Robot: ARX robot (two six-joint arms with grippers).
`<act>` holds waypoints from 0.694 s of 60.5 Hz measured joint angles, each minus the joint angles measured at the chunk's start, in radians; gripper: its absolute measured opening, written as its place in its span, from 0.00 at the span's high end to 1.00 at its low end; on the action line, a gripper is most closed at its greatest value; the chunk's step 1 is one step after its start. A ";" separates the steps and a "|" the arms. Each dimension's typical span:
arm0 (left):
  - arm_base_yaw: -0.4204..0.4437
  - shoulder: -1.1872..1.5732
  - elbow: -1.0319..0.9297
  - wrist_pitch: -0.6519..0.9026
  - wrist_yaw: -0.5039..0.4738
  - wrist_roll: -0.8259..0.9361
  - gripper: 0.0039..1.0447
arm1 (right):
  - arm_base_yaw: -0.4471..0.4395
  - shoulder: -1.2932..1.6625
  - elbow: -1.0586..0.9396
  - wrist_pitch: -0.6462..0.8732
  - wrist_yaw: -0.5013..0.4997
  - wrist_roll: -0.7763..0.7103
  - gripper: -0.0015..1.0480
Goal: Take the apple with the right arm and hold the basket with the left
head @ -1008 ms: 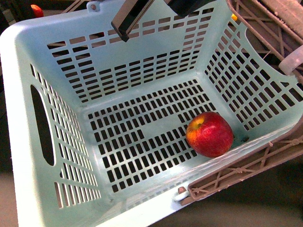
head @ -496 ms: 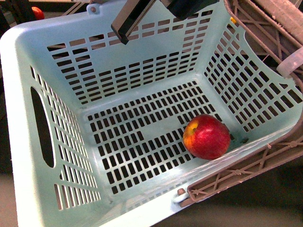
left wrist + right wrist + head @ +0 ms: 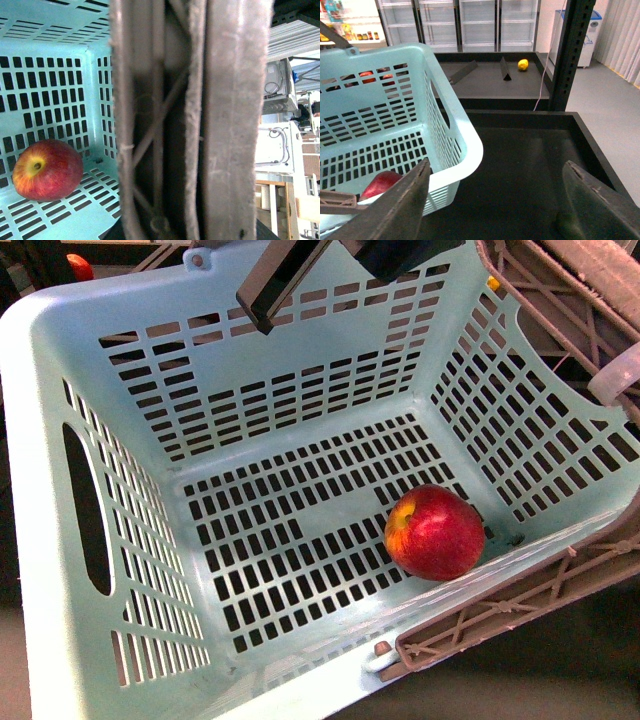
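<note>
Below and beside the right gripper, which hangs wide and empty outside the rim, the apple sits in the tilted basket's low corner, likely kept there by the slope. The lattice handles block the left wrist view, so I cannot tell the left gripper's state.

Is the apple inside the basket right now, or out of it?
Inside. The apple rests on the slotted floor of the basket, close to the wall with the lattice handle.

Dark shelf, small yellow lemon lying on it
</note>
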 joint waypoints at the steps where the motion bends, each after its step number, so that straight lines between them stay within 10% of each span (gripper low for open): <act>1: 0.000 0.000 0.000 0.000 0.000 0.000 0.86 | 0.000 0.000 0.000 0.000 0.000 0.000 0.11; 24: 0.000 0.000 0.000 0.000 -0.002 0.000 0.86 | 0.000 0.000 0.000 0.000 0.000 0.000 0.08; 36: 0.002 0.008 -0.051 0.305 -0.457 -0.094 0.86 | 0.000 -0.001 0.000 0.000 0.000 0.000 0.08; 42: 0.075 0.007 -0.046 0.298 -0.482 -0.137 0.86 | 0.000 -0.001 0.000 0.000 0.000 0.000 0.08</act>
